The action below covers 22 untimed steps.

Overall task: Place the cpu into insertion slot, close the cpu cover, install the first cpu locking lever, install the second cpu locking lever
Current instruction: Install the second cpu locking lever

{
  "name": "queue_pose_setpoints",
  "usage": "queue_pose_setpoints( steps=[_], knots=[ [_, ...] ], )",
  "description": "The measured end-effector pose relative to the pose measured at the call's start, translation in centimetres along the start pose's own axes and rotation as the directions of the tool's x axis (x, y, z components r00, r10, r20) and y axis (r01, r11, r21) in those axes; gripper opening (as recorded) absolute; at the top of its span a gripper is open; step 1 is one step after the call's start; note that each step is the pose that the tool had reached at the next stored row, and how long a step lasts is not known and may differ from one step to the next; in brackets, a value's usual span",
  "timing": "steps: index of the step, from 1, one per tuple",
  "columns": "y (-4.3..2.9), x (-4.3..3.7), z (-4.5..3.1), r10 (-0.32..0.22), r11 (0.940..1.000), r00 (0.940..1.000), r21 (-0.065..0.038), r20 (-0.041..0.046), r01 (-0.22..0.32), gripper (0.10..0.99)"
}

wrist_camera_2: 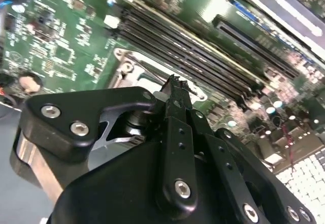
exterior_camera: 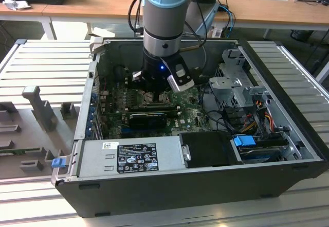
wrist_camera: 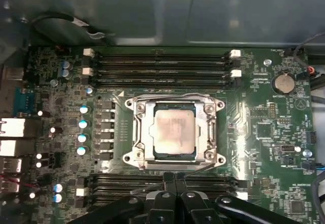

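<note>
Black and bulky, my gripper [wrist_camera_2: 175, 84] fills the near part of the second wrist view, its fingers drawn together to a narrow tip with nothing between them; in the first wrist view the same gripper [wrist_camera: 174, 176] hangs just beside the socket's edge. Around me sits the open computer case [exterior_camera: 288, 150], with my arm [exterior_camera: 167, 26] reaching down into it in the exterior view. Under me lies the green circuit board [wrist_camera: 264, 132], with long black ribbed slots [wrist_camera: 160, 64] running on two sides of the socket. At the board's middle is the insertion slot [wrist_camera: 133, 132], and the cpu cover [wrist_camera: 203, 132] lies shut flat on it. Through the cover's square window shows the cpu [wrist_camera: 173, 135], seated in the slot, pale and silvery.
</note>
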<state>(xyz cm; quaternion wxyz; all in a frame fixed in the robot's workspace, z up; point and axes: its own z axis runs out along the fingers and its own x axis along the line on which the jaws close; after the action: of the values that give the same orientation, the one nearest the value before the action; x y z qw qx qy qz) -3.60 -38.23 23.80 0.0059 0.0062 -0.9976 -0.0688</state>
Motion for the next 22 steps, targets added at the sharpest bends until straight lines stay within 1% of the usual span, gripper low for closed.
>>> queue_pose_setpoints(
  steps=[1,3,4,7,9,10,12,16,17,19,20,22],
  knots=[
    [-0.01,0.44,0.04,0.0,1.0,1.0,0.0,-0.0001,0.0,0.106],
    [-0.02,1.01,0.15,0.0,1.0,1.0,0.0,-0.0001,0.0,0.106],
    [-0.03,1.11,0.25,-0.001,1.0,1.0,0.0,-0.0002,0.001,0.106],
    [-0.14,1.17,1.08,-0.007,1.0,1.0,0.0,-0.0011,0.007,0.106],
    [-0.2,1.2,1.46,-0.014,0.9999,0.9999,-0.001,-0.0022,0.014,0.106],
    [-0.24,1.28,1.59,-0.025,0.9996,0.9997,-0.009,-0.0034,0.025,0.106],
    [-0.42,1.49,1.62,-0.039,0.999,0.9992,-0.021,-0.0047,0.039,0.106],
    [-0.67,2.15,1.62,-0.048,0.9983,0.9988,-0.034,-0.0052,0.048,0.106],
    [-0.75,2.53,1.62,-0.049,0.998,0.9988,-0.041,-0.0049,0.049,0.106],
    [-0.93,2.77,1.82,-0.049,0.9974,0.9988,-0.052,-0.004,0.049,0.106],
    [-0.96,2.8,1.95,-0.049,0.9972,0.9988,-0.057,-0.0039,0.049,0.106],
    [-0.99,2.99,2.16,-0.049,0.9971,0.9988,-0.059,-0.0037,0.049,0.106]
  ],
)
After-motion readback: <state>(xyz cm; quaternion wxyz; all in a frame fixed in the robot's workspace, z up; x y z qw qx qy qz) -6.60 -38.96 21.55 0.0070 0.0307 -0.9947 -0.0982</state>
